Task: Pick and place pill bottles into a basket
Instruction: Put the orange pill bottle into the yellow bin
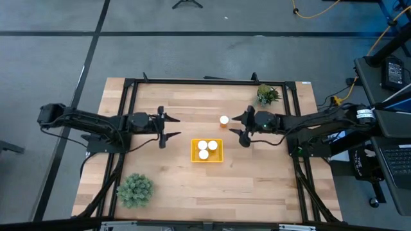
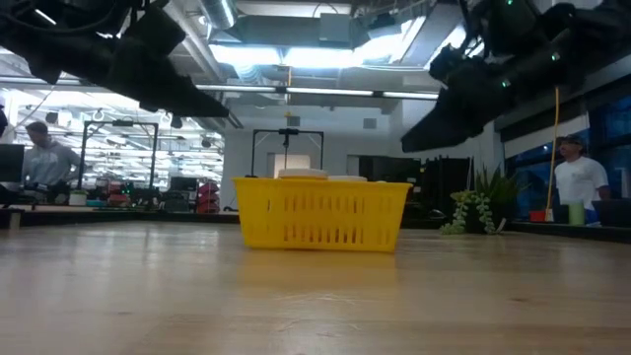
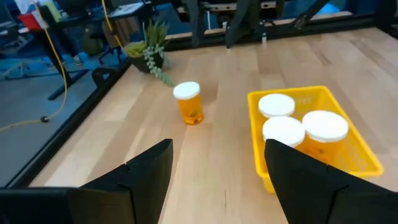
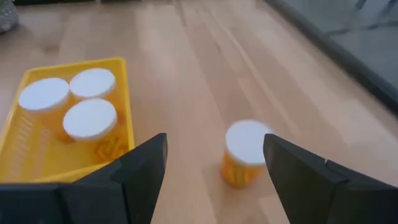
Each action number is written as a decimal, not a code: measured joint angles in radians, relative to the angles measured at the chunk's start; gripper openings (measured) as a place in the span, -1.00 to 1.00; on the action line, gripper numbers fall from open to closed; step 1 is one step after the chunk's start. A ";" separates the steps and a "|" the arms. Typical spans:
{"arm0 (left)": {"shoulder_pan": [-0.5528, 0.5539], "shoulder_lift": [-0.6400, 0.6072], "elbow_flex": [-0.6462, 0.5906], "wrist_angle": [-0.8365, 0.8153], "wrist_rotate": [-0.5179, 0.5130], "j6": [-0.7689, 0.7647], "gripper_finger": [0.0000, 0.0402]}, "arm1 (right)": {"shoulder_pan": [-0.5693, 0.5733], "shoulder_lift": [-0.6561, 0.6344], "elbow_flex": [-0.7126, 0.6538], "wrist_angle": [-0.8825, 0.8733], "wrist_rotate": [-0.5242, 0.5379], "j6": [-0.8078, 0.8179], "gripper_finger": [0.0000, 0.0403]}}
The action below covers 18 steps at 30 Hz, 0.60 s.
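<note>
A yellow basket (image 1: 207, 158) sits near the middle of a wooden table (image 1: 180, 186), seen from above, with three pill bottles (image 1: 207, 149) standing upright inside it, white caps up, clustered together. A fourth pill bottle (image 1: 223, 120) stands alone and upright on the bare wood, outside the basket, just beyond its far right corner and close to the right arm.

Two dark arms reach in from opposite sides. The left gripper (image 1: 168, 128) hangs above the table to the left of the basket, fingers spread wide and holding nothing. The right gripper (image 1: 239, 127) hovers to the right of the basket, near the lone bottle, its fingers also spread wide and empty; in its wrist view that bottle (image 4: 245, 155) shows between the two dark fingers, not touched by either.

Two green spiky plants flank the scene: one plant (image 1: 134, 190) at the near left of the table, a second plant (image 1: 268, 95) at the far right corner. In the low view, the basket (image 2: 320, 212) stands before a workshop where two people show, one person (image 2: 47, 163) at far left, another person (image 2: 580, 182) at far right.
</note>
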 joint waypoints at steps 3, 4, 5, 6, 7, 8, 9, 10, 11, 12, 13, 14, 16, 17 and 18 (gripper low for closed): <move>0.020 0.002 -0.001 0.004 0.015 -0.019 0.25 | -0.004 0.014 -0.023 0.011 -0.021 0.034 0.33; 0.024 0.002 -0.001 0.006 0.023 -0.026 0.25 | -0.005 0.019 -0.031 0.014 -0.021 0.036 0.33; 0.027 0.002 -0.001 0.009 0.033 -0.032 0.25 | -0.008 0.029 -0.038 0.025 -0.020 0.036 0.33; 0.030 0.002 -0.001 0.013 0.039 -0.037 0.25 | -0.011 0.041 -0.045 0.046 -0.018 0.036 0.33; 0.031 0.002 -0.001 0.016 0.041 -0.043 0.25 | -0.016 0.054 -0.053 0.071 -0.017 0.035 0.33; 0.031 0.003 -0.001 0.019 0.041 -0.046 0.25 | -0.022 0.070 -0.058 0.095 -0.015 0.031 0.33; 0.031 0.003 -0.001 0.024 0.040 -0.045 0.25 | -0.026 0.089 -0.060 0.116 -0.014 0.021 0.33; 0.031 0.003 -0.001 0.033 0.040 -0.033 0.25 | -0.030 0.108 -0.060 0.133 -0.014 0.001 0.33; 0.031 0.003 -0.001 0.044 0.037 -0.018 0.25 | -0.036 0.124 -0.060 0.143 -0.014 -0.024 0.33; 0.031 0.003 -0.001 0.054 0.036 -0.007 0.25 | -0.040 0.143 -0.060 0.154 -0.014 -0.047 0.33; 0.031 0.003 -0.001 0.060 0.036 -0.003 0.25 | -0.045 0.159 -0.060 0.168 -0.014 -0.062 0.33; 0.031 0.003 -0.001 0.062 0.035 -0.003 0.25 | -0.050 0.175 -0.060 0.181 -0.014 -0.072 0.33; 0.030 0.003 -0.001 0.060 0.034 -0.015 0.25 | -0.065 0.204 -0.060 0.197 -0.014 -0.068 0.33; 0.030 0.003 -0.001 0.060 0.034 -0.021 0.25 | -0.073 0.217 -0.060 0.206 -0.012 -0.063 0.33; 0.030 0.003 -0.001 0.060 0.033 -0.023 0.25 | -0.083 0.227 -0.060 0.208 -0.012 -0.050 0.33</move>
